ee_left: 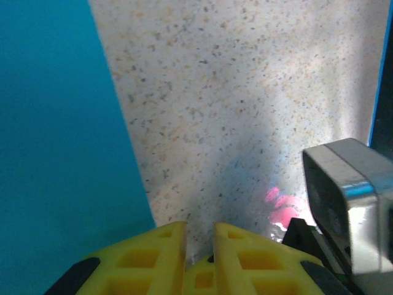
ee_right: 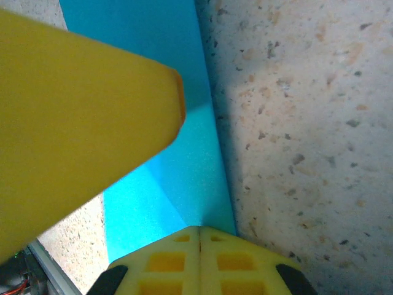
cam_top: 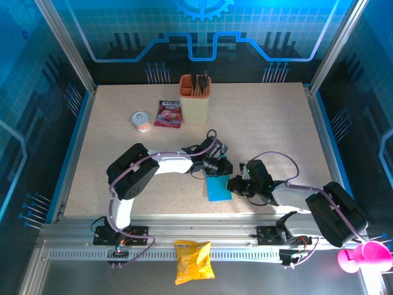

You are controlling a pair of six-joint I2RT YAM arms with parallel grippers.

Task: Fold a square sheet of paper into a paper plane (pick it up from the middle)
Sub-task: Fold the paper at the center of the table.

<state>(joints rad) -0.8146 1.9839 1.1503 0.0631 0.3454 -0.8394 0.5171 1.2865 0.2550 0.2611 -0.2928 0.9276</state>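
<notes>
The square sheet of paper (cam_top: 217,189) lies flat on the speckled table as a folded bright-blue rectangle between the two arms. My left gripper (cam_top: 214,170) is low at its right edge. In the left wrist view the paper (ee_left: 55,141) lies to the left, and the left gripper (ee_left: 199,230) shows a narrow gap with bare table behind it and nothing held. My right gripper (cam_top: 236,184) is at the paper's right side. Its tips (ee_right: 199,228) are shut together, resting on the paper (ee_right: 178,178) by the right edge. A left finger (ee_right: 80,123) looms over the paper.
A beige cup (cam_top: 194,98) holding dark sticks, a pink-purple packet (cam_top: 168,114) and a small round tub (cam_top: 142,121) stand at the back. A yellow snack bag (cam_top: 193,261) lies on the near rail. A grey boxy part of the right arm (ee_left: 347,196) sits close beside the left fingers.
</notes>
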